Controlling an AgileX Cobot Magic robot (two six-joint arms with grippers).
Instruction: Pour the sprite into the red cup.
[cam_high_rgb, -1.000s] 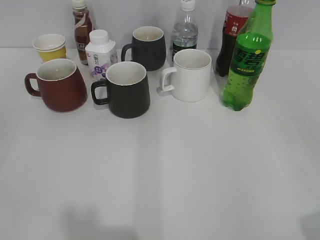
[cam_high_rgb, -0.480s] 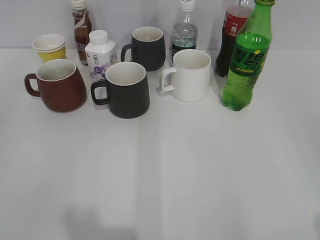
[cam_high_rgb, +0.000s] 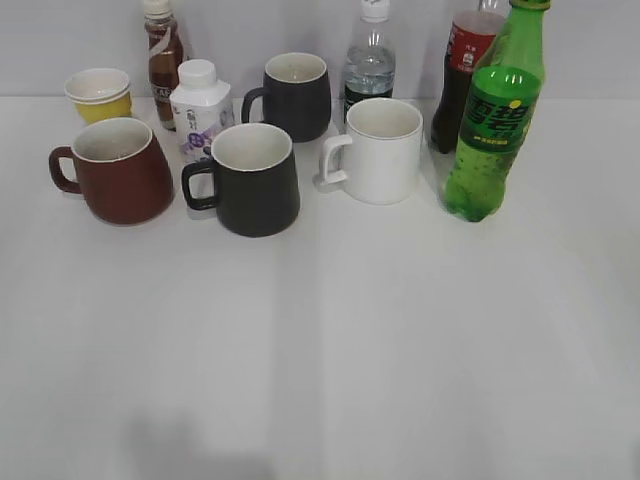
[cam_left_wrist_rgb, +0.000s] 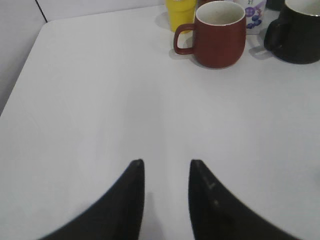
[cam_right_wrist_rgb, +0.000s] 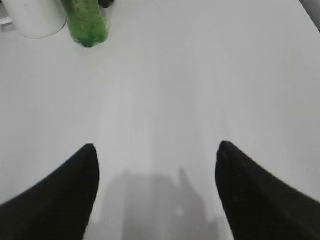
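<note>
Exterior view, sprite (cam_high_rgb: 495, 125) upright, green, capped, red cup (cam_high_rgb: 117, 170) cream inside, left pincer (cam_left_wrist_rgb: 166, 167) slightly apart, right pincer (cam_right_wrist_rgb: 156, 152) wide apart

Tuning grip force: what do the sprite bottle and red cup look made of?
The sprite bottle: translucent green plastic, glossy, light passing through it. The red cup: probably glazed ceramic, with thick opaque walls, a soft sheen and a speckled cream inside in the left wrist view.
</note>
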